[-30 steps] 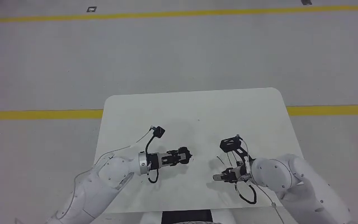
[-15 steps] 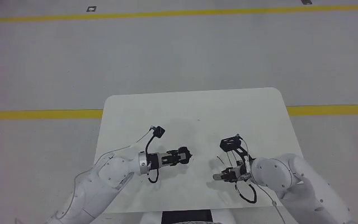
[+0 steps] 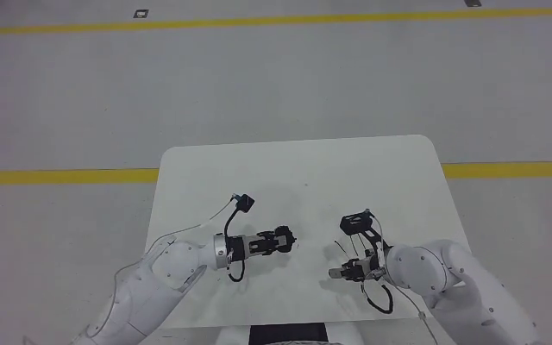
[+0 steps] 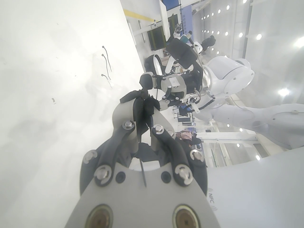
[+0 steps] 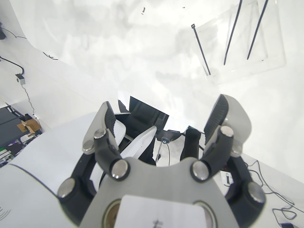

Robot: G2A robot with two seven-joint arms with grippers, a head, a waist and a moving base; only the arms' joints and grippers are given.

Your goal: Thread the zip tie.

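Left gripper (image 4: 142, 105) has a zip tie (image 4: 143, 174), right gripper (image 5: 165, 110) is wide open

The left one is pinched shut on the thin black tie over the white table (image 3: 345, 172). Three spare ties (image 5: 233, 28) lie side by side on a clear sheet (image 5: 273, 55) near the right gripper.

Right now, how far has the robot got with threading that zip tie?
Done: the left claw is shut on a thin black zip tie, so one looks picked up. In hand: the right claw hangs open and empty above the table. To do: no loop shows, so the threading itself remains; three spare ties lie on a clear sheet.
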